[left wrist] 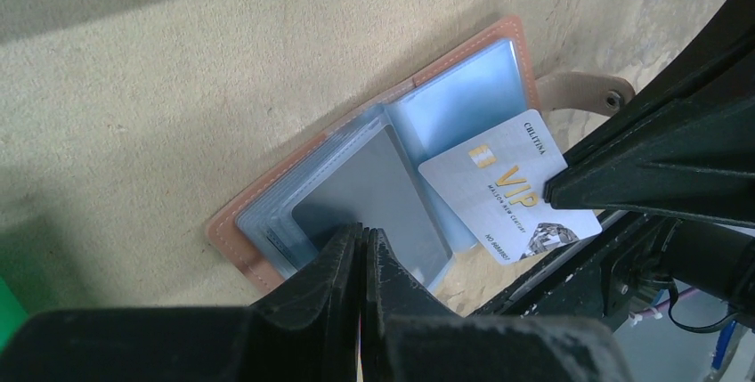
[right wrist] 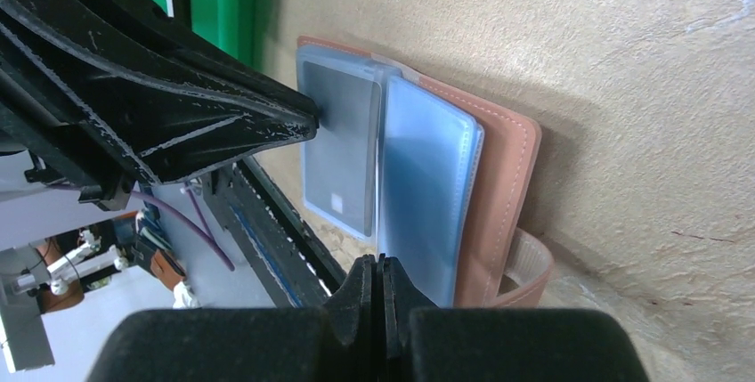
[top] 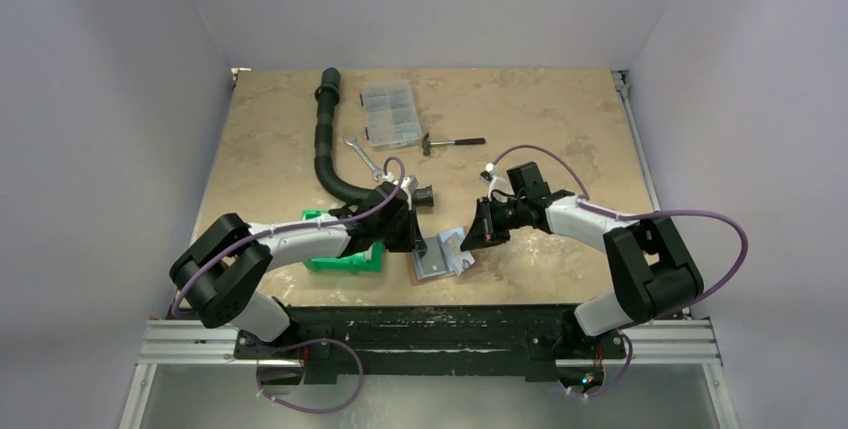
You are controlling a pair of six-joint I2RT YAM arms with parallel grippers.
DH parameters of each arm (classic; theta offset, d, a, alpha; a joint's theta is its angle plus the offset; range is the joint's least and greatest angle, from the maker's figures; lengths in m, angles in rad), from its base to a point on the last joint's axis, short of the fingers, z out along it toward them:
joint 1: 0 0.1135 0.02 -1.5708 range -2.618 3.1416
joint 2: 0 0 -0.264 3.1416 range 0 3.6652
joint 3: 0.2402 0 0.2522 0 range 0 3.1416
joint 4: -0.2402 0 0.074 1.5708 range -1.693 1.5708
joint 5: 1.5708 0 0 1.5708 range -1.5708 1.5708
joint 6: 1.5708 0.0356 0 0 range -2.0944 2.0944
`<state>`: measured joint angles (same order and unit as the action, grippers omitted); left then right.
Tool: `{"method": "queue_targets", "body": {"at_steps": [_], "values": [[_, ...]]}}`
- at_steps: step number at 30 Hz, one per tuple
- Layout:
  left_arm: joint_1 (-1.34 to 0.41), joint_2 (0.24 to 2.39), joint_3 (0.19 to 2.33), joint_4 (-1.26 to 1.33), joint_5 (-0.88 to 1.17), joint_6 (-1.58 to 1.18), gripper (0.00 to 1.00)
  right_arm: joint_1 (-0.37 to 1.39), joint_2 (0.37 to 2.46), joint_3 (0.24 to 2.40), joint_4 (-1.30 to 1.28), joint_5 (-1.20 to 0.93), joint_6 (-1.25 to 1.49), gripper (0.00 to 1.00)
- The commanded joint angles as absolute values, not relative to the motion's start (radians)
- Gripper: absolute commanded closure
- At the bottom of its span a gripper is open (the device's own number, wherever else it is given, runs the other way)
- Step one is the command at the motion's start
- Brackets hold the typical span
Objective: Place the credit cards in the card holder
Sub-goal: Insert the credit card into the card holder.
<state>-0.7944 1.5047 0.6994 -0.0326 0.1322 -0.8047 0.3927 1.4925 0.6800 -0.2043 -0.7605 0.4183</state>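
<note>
- We judge the card holder (left wrist: 458, 97) light and floppy. It has a soft leather-like cover and slick clear leaves, and it will likely slide on the table (top: 560, 99) unless pinned. We would hold it flat by the cover edge or by one leaf.
- It lies opened, pockets up, near the table's near edge between the arms, just beside the green bin (top: 340, 261). Its long axis runs across both panels, roughly from arm to arm, with the clasp strap (left wrist: 588, 93) on the right arm's side.
- A grey card (left wrist: 383, 191) sits in the left leaf.
- The VIP card (left wrist: 507, 191) looks stiff, thin and slippery, best pinched by a short edge. Its long axis angles towards the empty blue pocket, with one corner over it.
- The right gripper (right wrist: 381, 268) is closed on that card's outer edge.
- The left gripper (left wrist: 362, 239) is closed, its tips at the grey leaf. Whether it nips the leaf we cannot tell.
</note>
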Motion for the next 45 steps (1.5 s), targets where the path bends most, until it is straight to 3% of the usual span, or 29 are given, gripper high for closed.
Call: {"method": "queue_targets", "body": {"at_steps": [1,21,45], "values": [[-0.796,1.498,0.66,-0.065,0.076,-0.768,1.0,0.397,1.466,0.669,-0.151,-0.802,0.412,1.0],[-0.795,1.506,0.608,-0.1,0.024,-0.74,1.0,0.407,1.578,0.654,-0.082,-0.842,0.417,1.0],[-0.796,1.501,0.601,-0.087,0.049,-0.749,1.0,0.409,1.674,0.536,0.444,-0.827,0.686,1.0]]}}
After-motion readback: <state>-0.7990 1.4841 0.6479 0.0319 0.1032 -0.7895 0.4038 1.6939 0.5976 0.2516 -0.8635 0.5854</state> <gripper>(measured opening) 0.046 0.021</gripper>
